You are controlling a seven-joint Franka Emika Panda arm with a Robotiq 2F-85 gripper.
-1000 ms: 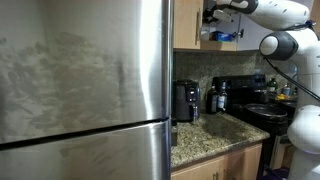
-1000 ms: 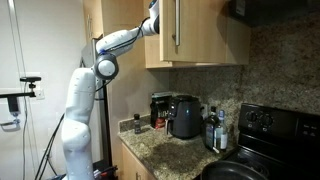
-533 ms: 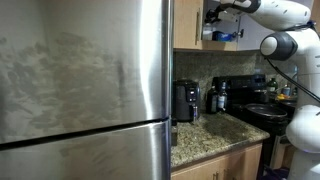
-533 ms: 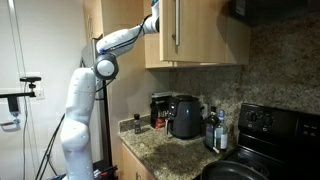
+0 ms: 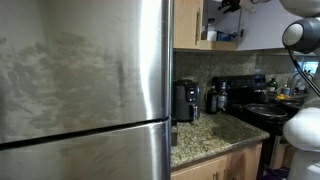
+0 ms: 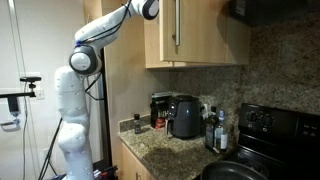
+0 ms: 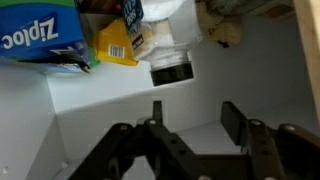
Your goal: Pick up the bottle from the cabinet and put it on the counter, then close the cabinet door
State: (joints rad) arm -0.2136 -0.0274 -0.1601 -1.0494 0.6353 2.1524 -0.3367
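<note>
Stainless-steel fridge (image 5: pixel 85 80) fills most of an exterior view. The light-brown wall cabinet (image 6: pixel 215 45) hangs above the speckled granite tabletop (image 6: pixel 160 150), which carries a black air fryer (image 6: pixel 183 115) near its rear edge. In the wrist view, toward the rear edge of the cabinet's white shelf (image 7: pixel 110 115), are a blue Ziploc box (image 7: pixel 38 35), a yellow item (image 7: pixel 112 45) and, just beside it, the whitish bottle (image 7: pixel 165 40). The tool (image 7: pixel 194 110) hangs near the bottle with its fingers apart and nothing between them.
</note>
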